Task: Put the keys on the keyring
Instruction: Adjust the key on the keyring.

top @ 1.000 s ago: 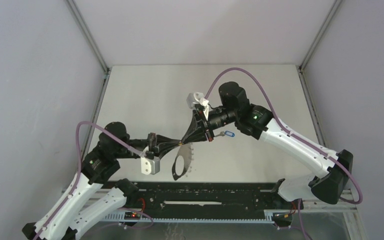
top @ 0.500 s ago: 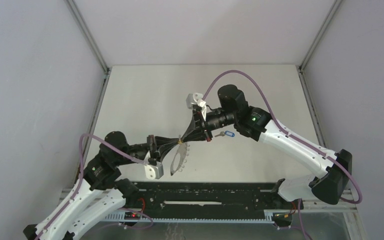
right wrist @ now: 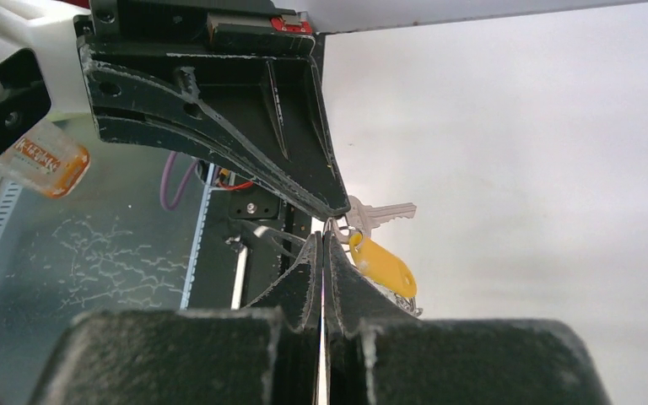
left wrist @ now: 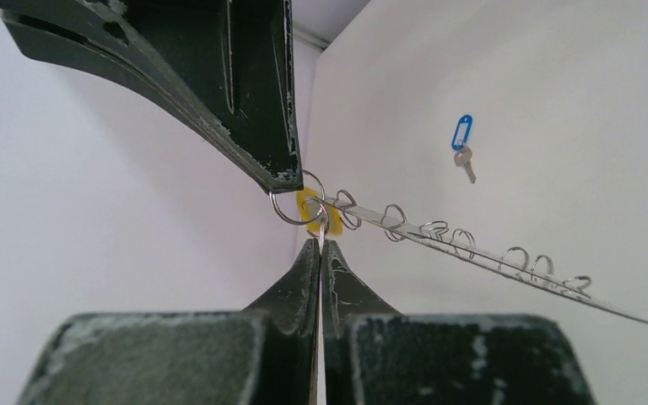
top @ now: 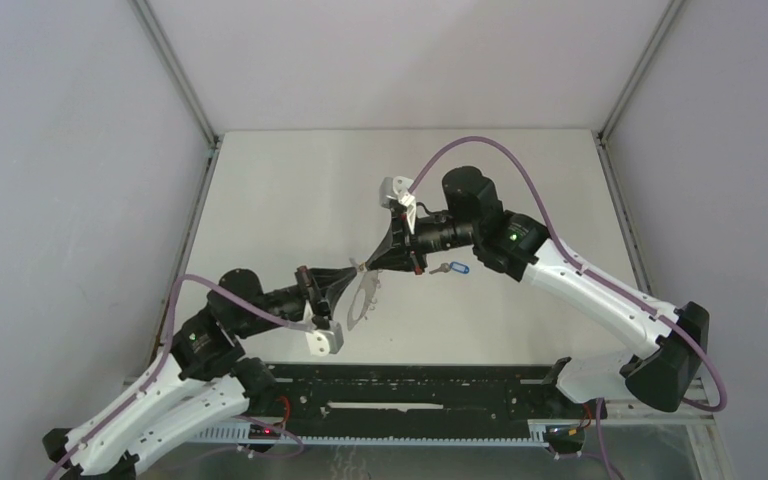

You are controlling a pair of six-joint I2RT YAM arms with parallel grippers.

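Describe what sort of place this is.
Probably a robot test cell: plain white walls, metal frame posts, and a left arm and right arm bolted to a rail at the table's near edge.

Lab robot cell: bare walls (top: 60, 150), metal-framed table (top: 290, 190).

You had a yellow-tagged key (right wrist: 381, 263), a blue-tagged key (left wrist: 461, 135), a silvery-grey keyring (left wrist: 472, 249), black fingers (left wrist: 219, 354) scuffed white, purple cables (top: 460, 140) and a pale-grey table (top: 290, 190).
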